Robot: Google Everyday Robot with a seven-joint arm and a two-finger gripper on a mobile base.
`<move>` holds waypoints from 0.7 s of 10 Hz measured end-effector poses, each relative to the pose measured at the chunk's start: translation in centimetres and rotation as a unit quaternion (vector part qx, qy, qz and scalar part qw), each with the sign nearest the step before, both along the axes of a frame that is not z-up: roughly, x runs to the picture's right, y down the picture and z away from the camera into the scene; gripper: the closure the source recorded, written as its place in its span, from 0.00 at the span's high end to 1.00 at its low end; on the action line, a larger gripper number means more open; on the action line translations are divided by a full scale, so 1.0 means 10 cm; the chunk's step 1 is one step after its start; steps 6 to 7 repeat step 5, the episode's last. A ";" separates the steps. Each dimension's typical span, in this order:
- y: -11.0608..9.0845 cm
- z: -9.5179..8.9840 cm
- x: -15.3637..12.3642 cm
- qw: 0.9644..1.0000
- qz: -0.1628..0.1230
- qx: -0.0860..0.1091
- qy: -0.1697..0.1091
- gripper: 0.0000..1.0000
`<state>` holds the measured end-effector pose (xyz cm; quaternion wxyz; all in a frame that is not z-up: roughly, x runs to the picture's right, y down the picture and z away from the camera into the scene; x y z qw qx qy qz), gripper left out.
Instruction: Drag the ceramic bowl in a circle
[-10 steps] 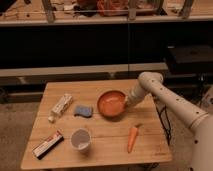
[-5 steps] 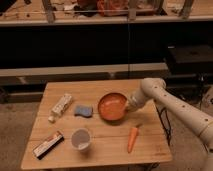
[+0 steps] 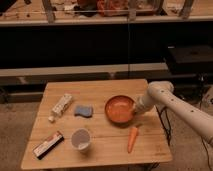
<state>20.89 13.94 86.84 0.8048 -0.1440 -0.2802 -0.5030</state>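
The ceramic bowl [image 3: 119, 109] is a round, shallow orange-red bowl with a darker rim, sitting right of centre on the wooden table [image 3: 95, 90]. My gripper [image 3: 135, 111] is at the bowl's right rim, at the end of the white arm [image 3: 172, 105] that reaches in from the right. The gripper's tip is dark and merges with the bowl's edge.
On the table are a white tube [image 3: 60, 107] at the left, a blue sponge [image 3: 83, 110], a translucent whitish cup [image 3: 81, 139] at the front, a dark snack bar [image 3: 48, 145] at front left and a carrot [image 3: 132, 138] just in front of the bowl. Dark shelving stands behind.
The arm has swung its elbow lower and to the right. The bowl has shifted slightly, staying right of the table's centre with the gripper at its right rim.
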 end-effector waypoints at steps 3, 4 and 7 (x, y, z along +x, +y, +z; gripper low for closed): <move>-0.07 -0.02 0.55 0.998 0.048 0.004 0.043 0.00; -0.14 0.01 0.71 0.995 0.077 0.003 0.067 0.00; -0.23 0.08 0.83 0.991 0.101 0.001 0.091 0.00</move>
